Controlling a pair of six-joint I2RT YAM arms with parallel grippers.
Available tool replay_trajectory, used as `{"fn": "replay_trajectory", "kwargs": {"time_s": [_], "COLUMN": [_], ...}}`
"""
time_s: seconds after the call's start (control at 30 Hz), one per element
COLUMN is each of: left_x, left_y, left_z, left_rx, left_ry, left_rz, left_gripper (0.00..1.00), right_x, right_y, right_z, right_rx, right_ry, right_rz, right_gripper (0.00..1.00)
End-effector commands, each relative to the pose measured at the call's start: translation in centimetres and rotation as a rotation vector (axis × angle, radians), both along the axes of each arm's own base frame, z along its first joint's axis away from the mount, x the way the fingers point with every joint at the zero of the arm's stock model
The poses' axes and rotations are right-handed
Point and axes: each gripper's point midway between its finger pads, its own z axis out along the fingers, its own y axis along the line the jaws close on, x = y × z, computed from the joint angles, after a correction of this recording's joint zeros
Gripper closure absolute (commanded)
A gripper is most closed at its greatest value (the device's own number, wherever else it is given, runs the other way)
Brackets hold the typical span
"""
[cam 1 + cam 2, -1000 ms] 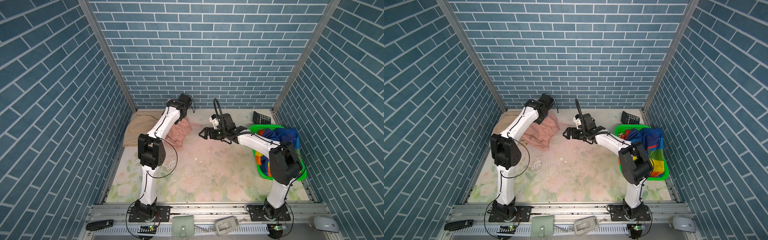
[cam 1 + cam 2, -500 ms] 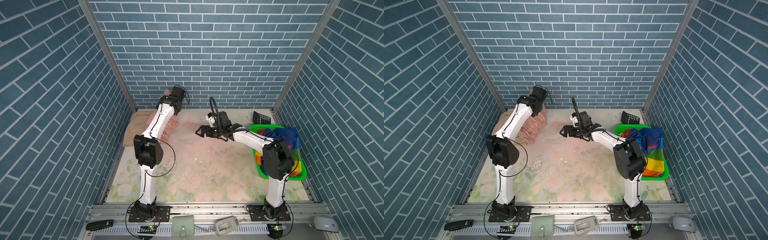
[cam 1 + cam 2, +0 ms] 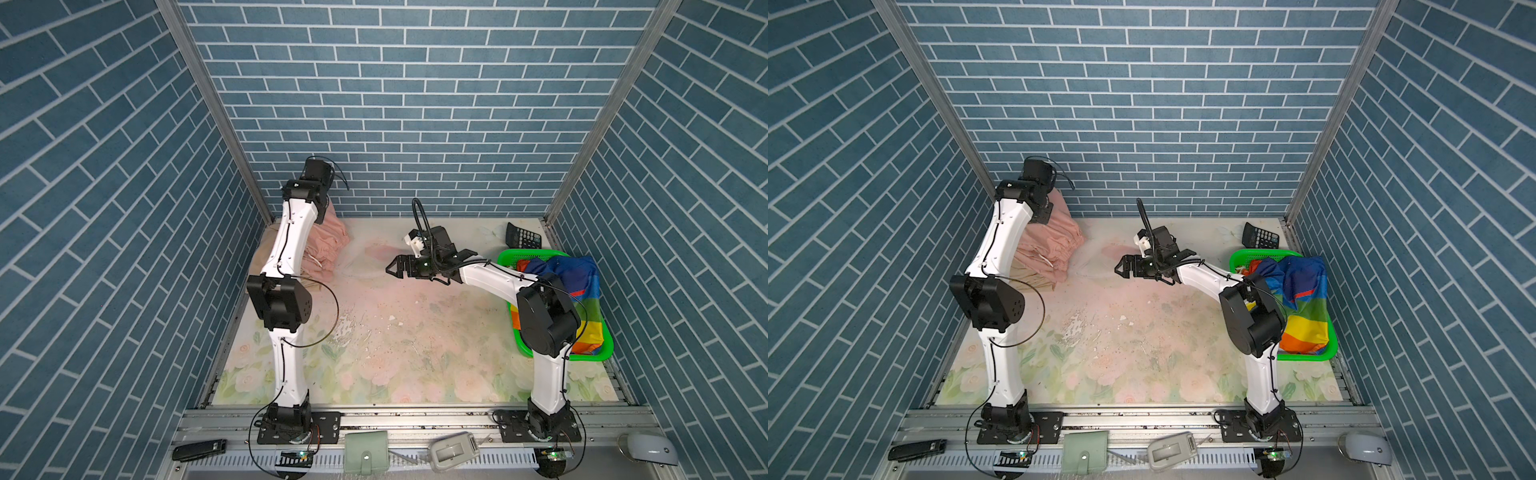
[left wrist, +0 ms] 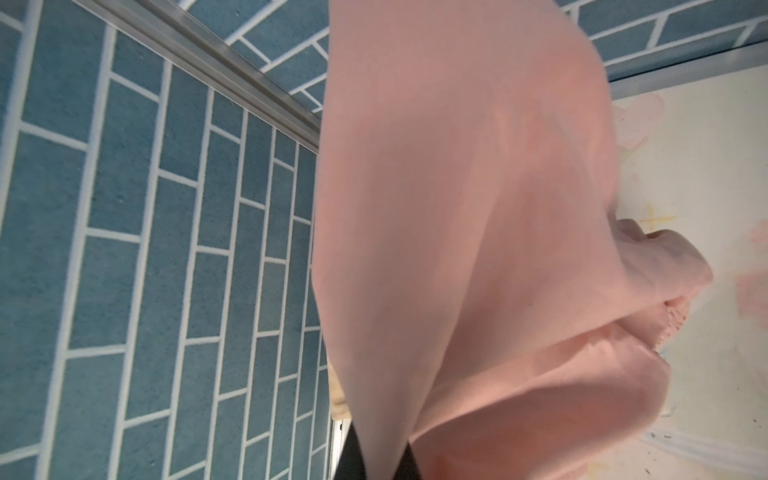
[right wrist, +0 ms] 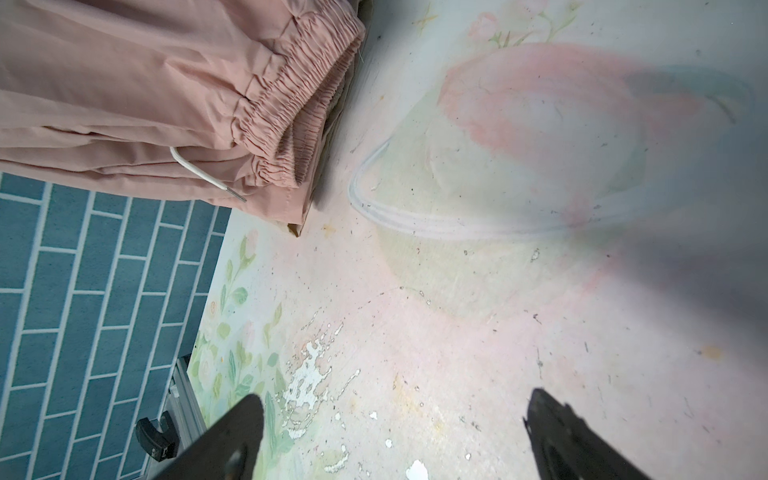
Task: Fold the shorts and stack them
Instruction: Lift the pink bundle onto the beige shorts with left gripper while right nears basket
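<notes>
While pink shorts (image 3: 330,241) hang: L pincer (image 4: 380,459) clamped on them, upper left.
R pincer (image 5: 392,399): wide open, empty, mid tabletop (image 3: 415,332).
Beige shorts (image 3: 1027,276): under pink, prob. done.
Rainbow shorts (image 3: 577,282): in basket (image 3: 511,255), right; unfolded.

Lab test cell: brick-print walls (image 3: 415,104), aluminium rail (image 3: 415,419).

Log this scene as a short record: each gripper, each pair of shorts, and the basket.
Left gripper: shut on the pink shorts, one edge held up at the far-left corner
Right gripper: open, empty, over the table's far half
Beige shorts: under the pink pair, mostly hidden
Rainbow shorts: crumpled in the green basket, right side
Stack: not yet complete
</notes>
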Motion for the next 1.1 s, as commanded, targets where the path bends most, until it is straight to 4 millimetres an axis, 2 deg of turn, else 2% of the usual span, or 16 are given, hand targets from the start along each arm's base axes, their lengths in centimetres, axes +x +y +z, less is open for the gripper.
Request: {"fn": "replay_trajectory", "kwargs": {"time_s": [0.0,0.17,0.37,0.63,0.83,1.07], "left_x": [-0.7,-0.8,-0.1,1.4,1.4,2.2], "left_y": [2.3,5.4,8.9,11.4,14.5,15.5], "left_z": [-1.3,-3.4,-5.6,-8.2,-10.3,-11.6], "left_rx": [-0.077,-0.17,-0.112,-0.038,0.067,0.079], "left_ry": [0.046,0.071,0.099,0.119,0.175,0.168], "left_rz": [0.031,0.058,0.074,0.109,0.189,0.192], "left_gripper": [1.0,1.0,1.0,1.0,1.0,1.0], "right_x": [0.4,0.4,0.5,-0.2,-1.0,-1.3], "right_y": [1.1,1.4,1.8,1.6,1.1,0.9], "right_z": [0.7,0.2,0.0,-1.4,-2.8,-3.6], "right_rx": [0.03,0.032,0.023,0.009,-0.017,-0.034], "right_ry": [-0.02,-0.001,0.021,0.066,0.103,0.126], "right_rz": [0.022,0.033,0.053,0.061,0.072,0.074], "right_gripper": [0.01,0.01,0.01,0.01,0.01,0.01]}}
